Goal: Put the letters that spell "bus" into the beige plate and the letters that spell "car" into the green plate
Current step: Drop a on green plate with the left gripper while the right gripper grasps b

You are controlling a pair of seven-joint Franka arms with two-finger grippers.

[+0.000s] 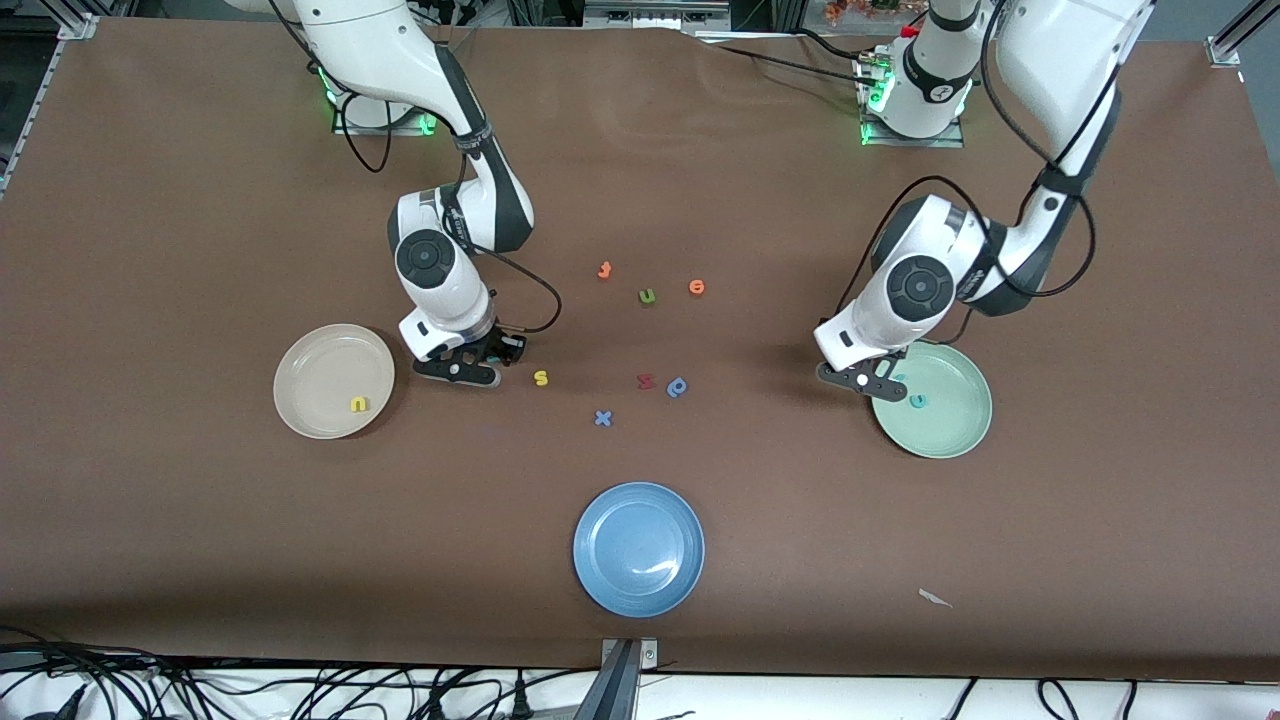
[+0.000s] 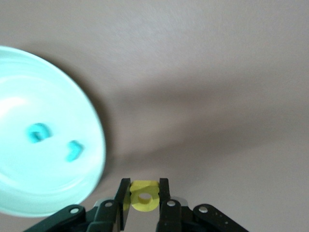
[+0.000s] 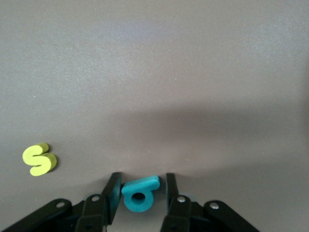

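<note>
Bench (image 1: pixel 200 560) covered edge to edge in a brown mat, faintly creased. Metal frame brackets (image 1: pixel 1228 45) sit at its corners by the robot bases. A clamp bracket (image 1: pixel 628 655) grips the front edge; black cables (image 1: pixel 90 680) trail over the pale floor below. Lighting even, overhead, soft shadows. A white paper scrap (image 1: pixel 935 598) lies on the mat.

The front camera looks down from high on the whole worktop (image 1: pixel 200 560), facing both arm bases. Each wrist camera looks along its own fingers, close to the worktop: the left shares the green plate (image 1: pixel 950 425) (image 2: pixel 29 193), the right the yellow "s" (image 1: pixel 541 378) (image 3: pixel 39 159).
</note>
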